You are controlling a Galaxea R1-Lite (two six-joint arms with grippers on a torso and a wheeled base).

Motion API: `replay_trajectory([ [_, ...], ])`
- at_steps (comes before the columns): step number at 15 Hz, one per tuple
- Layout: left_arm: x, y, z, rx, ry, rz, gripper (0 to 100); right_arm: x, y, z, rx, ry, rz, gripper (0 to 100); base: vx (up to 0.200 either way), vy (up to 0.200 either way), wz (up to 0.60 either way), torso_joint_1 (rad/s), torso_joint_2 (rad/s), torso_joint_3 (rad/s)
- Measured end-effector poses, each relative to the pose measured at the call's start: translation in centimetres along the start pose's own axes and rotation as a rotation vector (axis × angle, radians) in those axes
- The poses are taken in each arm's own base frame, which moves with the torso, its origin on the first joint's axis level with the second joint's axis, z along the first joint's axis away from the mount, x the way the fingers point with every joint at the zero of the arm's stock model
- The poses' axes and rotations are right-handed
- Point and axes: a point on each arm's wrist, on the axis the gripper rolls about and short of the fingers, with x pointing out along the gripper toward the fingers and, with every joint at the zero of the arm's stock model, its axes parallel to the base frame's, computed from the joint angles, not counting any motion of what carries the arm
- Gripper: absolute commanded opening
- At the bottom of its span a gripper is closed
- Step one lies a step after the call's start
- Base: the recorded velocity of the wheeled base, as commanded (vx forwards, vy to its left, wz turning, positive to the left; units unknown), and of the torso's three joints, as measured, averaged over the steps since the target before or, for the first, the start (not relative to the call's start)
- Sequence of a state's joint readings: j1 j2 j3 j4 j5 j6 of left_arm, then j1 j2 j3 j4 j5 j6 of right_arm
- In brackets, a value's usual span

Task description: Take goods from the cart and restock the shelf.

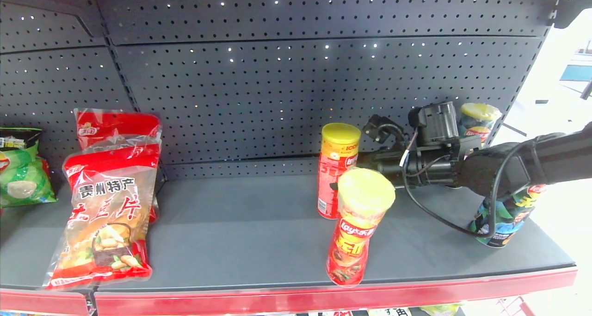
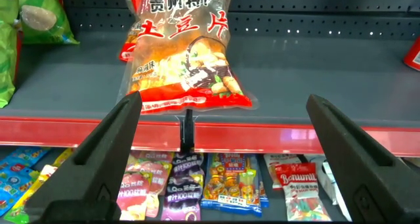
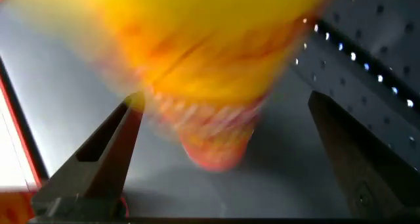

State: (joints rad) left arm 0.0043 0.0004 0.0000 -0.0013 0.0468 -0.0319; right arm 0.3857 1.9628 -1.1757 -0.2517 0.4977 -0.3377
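Right gripper [image 3: 224, 99] spread wide, holding nothing; red can [image 1: 337, 177] with yellow lid [image 1: 341, 133] upright between its fingers [image 3: 105, 145], at back of shelf [image 1: 259, 223]. Left gripper [image 2: 223, 98] wide open, empty, well left of that can, facing snack bag [image 1: 108, 205]. Second red can [image 1: 358, 228] just in front of it; dark can [image 1: 502, 219] to its right, under right arm [image 1: 508, 168]. Likely step: can placed, release. Next: withdraw right arm without knocking neighbours. Labels: logos, large characters; not read out.
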Motion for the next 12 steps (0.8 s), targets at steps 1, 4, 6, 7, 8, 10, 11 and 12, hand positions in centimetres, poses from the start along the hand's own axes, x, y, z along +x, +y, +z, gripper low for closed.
replay_trajectory([
  [1, 0.0, 0.0, 0.0, 0.000, 0.000, 0.000, 100, -0.4, -0.3, -0.5, -0.005, 0.006, 0.000, 100, 0.000, 0.000, 0.00, 0.000, 0.00, 0.000],
  [4, 0.0, 0.0, 0.0, 0.000, 0.000, 0.000, 100, -1.5, -0.9, -1.3, -0.048, 0.008, 0.011, 100, 0.000, 0.000, 0.00, 0.000, 0.00, 0.000],
  [6, 0.0, 0.0, 0.0, 0.000, 0.000, 0.000, 100, -2.0, -1.4, -1.7, -0.037, 0.021, -0.017, 100, 0.000, 0.000, 0.00, 0.000, 0.00, 0.000],
  [7, 0.0, 0.0, 0.0, 0.000, 0.000, 0.000, 100, -2.1, -1.5, -1.8, -0.033, 0.028, -0.037, 100, 0.000, 0.000, 0.00, 0.000, 0.00, 0.000],
  [8, 0.0, 0.0, 0.0, 0.000, 0.000, 0.000, 100, -2.1, -1.6, -1.8, -0.031, 0.035, -0.050, 100, 0.000, 0.000, 0.00, 0.000, 0.00, 0.000],
  [10, 0.0, 0.0, 0.0, 0.000, 0.000, 0.000, 100, -2.2, -1.9, -2.0, -0.025, 0.040, -0.064, 100, 0.000, 0.000, 0.00, 0.000, 0.00, 0.000],
  [11, 0.0, 0.0, 0.0, 0.000, 0.000, 0.000, 100, -2.2, -2.1, -2.2, -0.021, 0.043, -0.069, 100, 0.000, 0.000, 0.00, 0.000, 0.00, 0.000],
  [12, 0.0, 0.0, 0.0, 0.000, 0.000, 0.000, 100, -2.0, -2.3, -2.3, -0.020, 0.044, -0.072, 100, 0.000, 0.000, 0.00, 0.000, 0.00, 0.000],
])
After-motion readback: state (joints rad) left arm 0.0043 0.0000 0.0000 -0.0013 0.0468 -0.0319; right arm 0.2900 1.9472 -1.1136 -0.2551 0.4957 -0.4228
